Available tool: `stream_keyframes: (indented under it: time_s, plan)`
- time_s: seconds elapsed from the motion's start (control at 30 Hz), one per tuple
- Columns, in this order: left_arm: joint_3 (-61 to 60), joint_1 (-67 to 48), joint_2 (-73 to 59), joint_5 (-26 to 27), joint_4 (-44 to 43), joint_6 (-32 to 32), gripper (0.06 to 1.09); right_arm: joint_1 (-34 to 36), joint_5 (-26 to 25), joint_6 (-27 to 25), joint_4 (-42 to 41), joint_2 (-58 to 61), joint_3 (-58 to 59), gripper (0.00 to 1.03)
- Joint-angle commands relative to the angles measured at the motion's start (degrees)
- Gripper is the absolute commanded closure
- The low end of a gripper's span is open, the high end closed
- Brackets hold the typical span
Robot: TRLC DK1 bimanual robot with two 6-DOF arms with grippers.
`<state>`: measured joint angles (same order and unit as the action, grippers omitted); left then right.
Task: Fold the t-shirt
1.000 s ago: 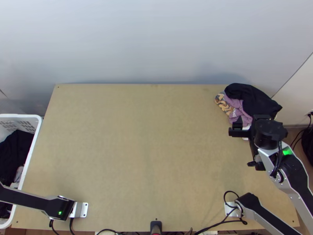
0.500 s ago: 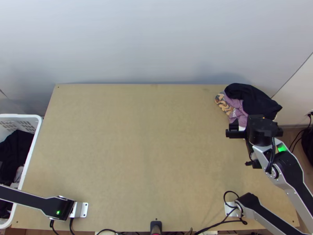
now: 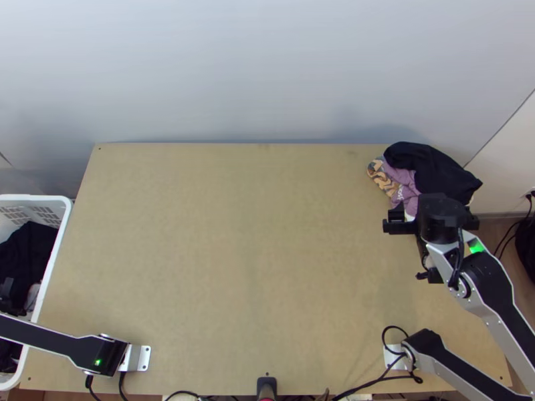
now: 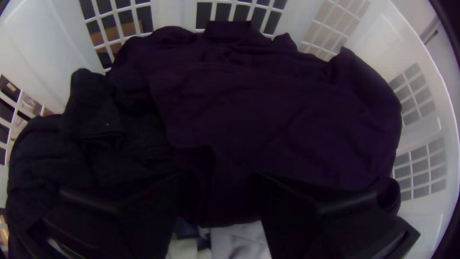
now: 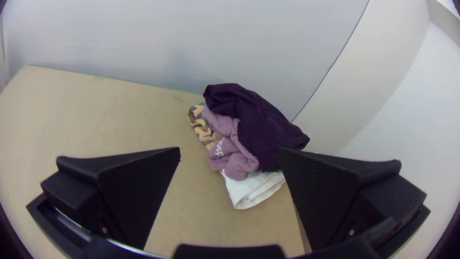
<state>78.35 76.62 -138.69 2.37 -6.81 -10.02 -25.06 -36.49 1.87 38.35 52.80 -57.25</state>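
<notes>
Top view: left claw (image 3: 8,293) sits at the white basket (image 3: 33,198), left of the tabletop (image 3: 254,260). Left wrist view: fingers apart above bunched dark cloth (image 4: 282,115). Farther up, right claw (image 3: 435,215), fingers apart, is just nearside of a bunched garment pile (image 3: 438,170), far right corner. Can't tell which garment is the t-shirt.

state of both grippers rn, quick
Left gripper: open, above dark clothes in the basket
Right gripper: open, holding nothing
</notes>
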Motion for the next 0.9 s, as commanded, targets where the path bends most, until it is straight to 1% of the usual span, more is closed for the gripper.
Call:
stream_keyframes:
  time_s: [0.0, 0.07, 0.23, 0.43, 0.5, 0.57, 0.63, 0.73, 0.87]
  plan:
    - [0.7, -0.1, -1.5, 0.4, 0.1, 2.2, 0.87, -0.1, -0.1, 0.0, -0.3, 0.6, -0.3, 0.08]
    - [1.0, 0.0, -1.6, 0.6, 0.3, 2.6, 1.05, -0.1, -0.1, 0.0, -0.6, 0.7, -0.4, 0.08]
    - [0.9, 0.1, 0.0, 1.2, 1.4, 3.4, 1.05, -0.2, -0.1, 0.0, -0.8, 1.0, -0.8, 0.08]
    - [-1.1, -0.4, 7.4, 5.7, 3.4, 1.7, 1.05, -0.2, -0.1, 0.0, -0.8, 0.9, -0.9, 0.08]
    - [-2.5, -0.9, 11.5, 8.2, 4.3, 0.4, 1.05, -0.2, 0.0, 0.0, -0.8, 1.0, -1.0, 0.08]
    - [-3.9, -1.4, 15.7, 12.5, 5.3, -0.1, 1.05, -0.2, -0.1, 0.0, -0.8, 0.9, -1.3, 0.08]
    - [-5.5, -2.4, 20.9, 17.1, 9.6, -0.1, 1.05, -0.3, -0.1, 0.0, -0.8, 1.0, -1.7, 0.08]
    - [-8.9, -3.7, 30.3, 21.1, 10.8, -0.5, 1.05, -0.3, -0.1, -0.1, -0.7, 0.9, -3.0, 0.08]
    - [-10.5, -4.3, 42.0, 27.0, 12.7, -4.7, 1.05, -0.3, 0.0, -0.6, -0.7, 0.3, -3.6, 0.08]
